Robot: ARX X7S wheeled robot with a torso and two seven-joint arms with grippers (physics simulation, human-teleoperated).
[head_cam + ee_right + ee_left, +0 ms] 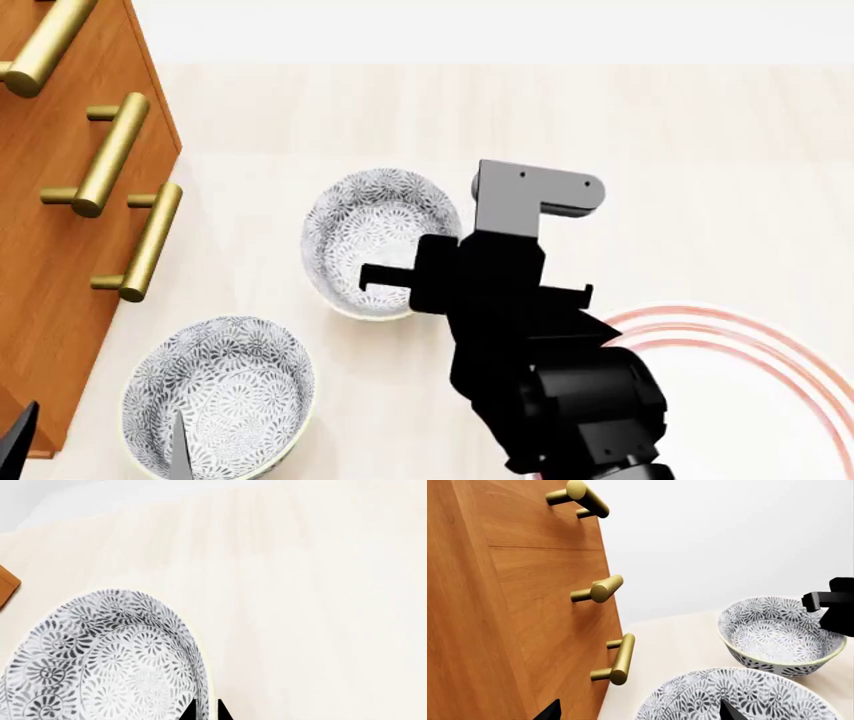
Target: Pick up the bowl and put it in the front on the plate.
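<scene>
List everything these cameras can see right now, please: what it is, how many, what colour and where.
Bowls: two, white with grey-blue floral pattern; far bowl mid-table, near bowl closer to the robot, by the cabinet.
Plate: one, white with thin red rings, low at the head view's right, partly hidden by the arm.
Cabinet: one, orange-brown wood, at the table's left edge.
Handles: three, brass bars on the cabinet front.
Table: one, pale cream, under everything.
Right gripper: black, its tips at the far bowl's rim, one either side in the right wrist view; grip not clear.
Left gripper: black, only the fingertips show, spread above the near bowl.
</scene>
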